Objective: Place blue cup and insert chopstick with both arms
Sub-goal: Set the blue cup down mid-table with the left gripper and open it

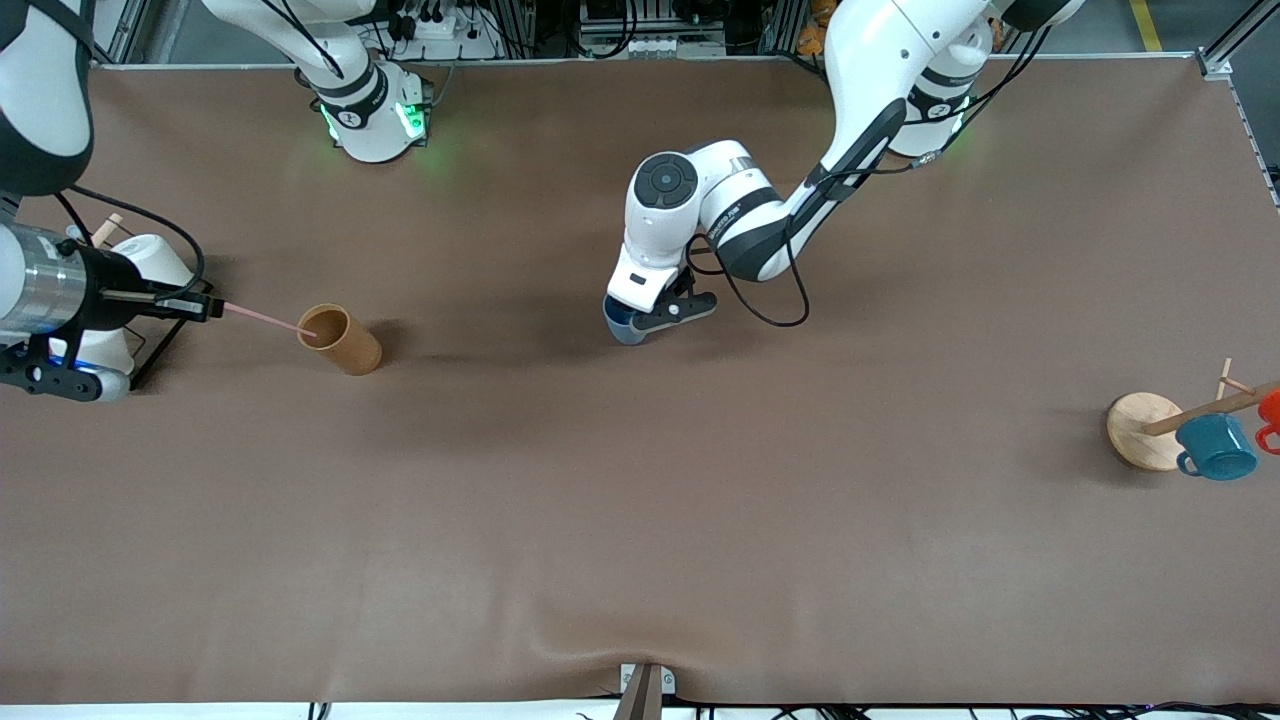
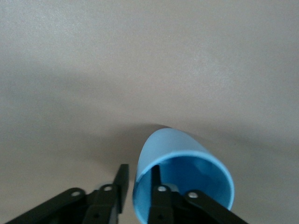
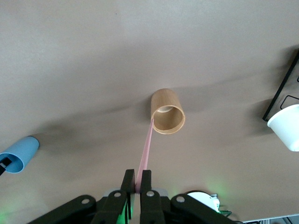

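Observation:
The blue cup (image 1: 622,326) stands near the middle of the table, under my left gripper (image 1: 650,318). In the left wrist view the left gripper (image 2: 139,170) is open astride the blue cup's (image 2: 173,144) wall. One finger is inside the cup and the other is outside, with a small gap to the wall. My right gripper (image 1: 205,305) is shut on the pale-pink chopstick (image 1: 262,318). The stick's other end is in the air above a brown cylinder (image 1: 340,340). The right wrist view shows the right gripper (image 3: 137,173), the chopstick (image 3: 145,151), the brown cylinder (image 3: 167,112) and the blue cup (image 3: 21,155).
A white cup (image 1: 150,255) sits on a black wire rack at the right arm's end of the table. A wooden mug rack (image 1: 1145,430) with a teal mug (image 1: 1218,447) and a red mug (image 1: 1270,410) stands at the left arm's end.

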Robot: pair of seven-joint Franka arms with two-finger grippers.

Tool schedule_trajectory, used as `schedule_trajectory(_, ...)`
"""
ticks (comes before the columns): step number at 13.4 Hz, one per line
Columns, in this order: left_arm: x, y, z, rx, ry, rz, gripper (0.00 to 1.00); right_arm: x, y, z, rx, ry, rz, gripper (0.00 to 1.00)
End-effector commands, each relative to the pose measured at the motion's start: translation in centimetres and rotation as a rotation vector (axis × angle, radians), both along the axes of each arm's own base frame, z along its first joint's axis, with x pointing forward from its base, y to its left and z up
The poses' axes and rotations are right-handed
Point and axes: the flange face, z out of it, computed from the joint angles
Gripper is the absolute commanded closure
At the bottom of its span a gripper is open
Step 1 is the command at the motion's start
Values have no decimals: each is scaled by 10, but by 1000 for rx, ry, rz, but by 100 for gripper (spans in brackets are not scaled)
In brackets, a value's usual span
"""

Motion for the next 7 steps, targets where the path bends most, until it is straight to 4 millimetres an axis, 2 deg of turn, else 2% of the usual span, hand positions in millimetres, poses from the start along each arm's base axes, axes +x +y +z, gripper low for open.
schedule_trajectory(1, 6, -5, 23, -8, -50, 24, 0, -3, 23, 15, -23, -16, -35, 100)
schedule_trajectory(3, 14, 2, 47, -2, -72, 55, 0, -6, 51, 16, -36, -12, -83, 100)
schedule_trajectory(5, 31, 9, 94, 75, -79, 71, 0, -12, 88, 23, -48, -12, -162, 100)
schedule_trajectory(7, 58, 22, 141, 130, -72, 70, 0, -23, 130, 26, -52, 5, -242, 100)
